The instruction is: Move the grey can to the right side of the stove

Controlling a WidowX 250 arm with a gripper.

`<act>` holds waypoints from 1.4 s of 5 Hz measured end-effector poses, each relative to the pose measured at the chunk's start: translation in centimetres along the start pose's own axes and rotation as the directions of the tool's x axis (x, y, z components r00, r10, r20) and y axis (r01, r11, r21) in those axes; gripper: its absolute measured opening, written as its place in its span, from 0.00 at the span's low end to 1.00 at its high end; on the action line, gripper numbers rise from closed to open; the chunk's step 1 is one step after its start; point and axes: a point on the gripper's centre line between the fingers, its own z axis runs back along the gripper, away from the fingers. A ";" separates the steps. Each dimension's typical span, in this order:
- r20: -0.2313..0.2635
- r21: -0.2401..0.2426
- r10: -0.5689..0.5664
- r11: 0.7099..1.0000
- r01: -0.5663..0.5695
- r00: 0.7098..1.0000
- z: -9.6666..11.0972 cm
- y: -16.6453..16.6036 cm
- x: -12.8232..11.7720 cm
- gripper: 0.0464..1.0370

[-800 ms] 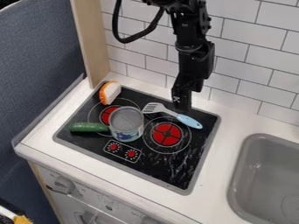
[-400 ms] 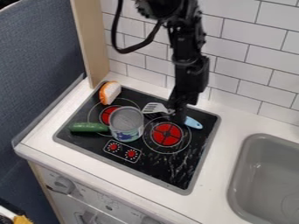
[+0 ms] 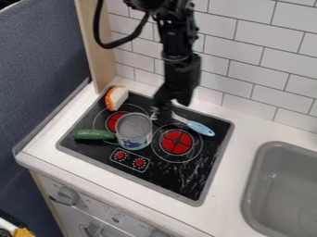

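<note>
Beside the grey can, black end effector over the spatula, unclear whether open, closed or gripping

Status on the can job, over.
Hand low beside grey can, over spatula. Can upright, left of right burner. Spatula could snag the hand; cucumber seems harmless.

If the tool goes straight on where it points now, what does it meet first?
Probably the spatula, near its head; depth is unclear, so maybe the stove top beside the can.

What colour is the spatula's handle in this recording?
Light blue; the spatula's handle shows best in the camera view.
</note>
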 end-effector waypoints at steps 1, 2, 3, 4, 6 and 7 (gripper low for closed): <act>0.000 -0.009 -0.074 0.997 0.074 0.997 0.1 -1.0 -3.2 0.96; -0.015 -0.022 -0.117 0.993 0.117 0.993 0.9 -1.3 -5.3 0.96; -0.002 0.020 -0.040 0.999 0.040 0.999 0.8 -1.9 -7.9 0.96; 0.020 -0.007 0.009 1.000 -0.009 1.000 -0.8 -2.5 -8.6 0.96; 0.020 -0.046 0.110 0.993 -0.109 0.994 -3.3 -3.8 -10.3 0.96; -0.002 -0.055 0.129 0.990 -0.129 0.992 -3.8 -4.0 -10.7 0.96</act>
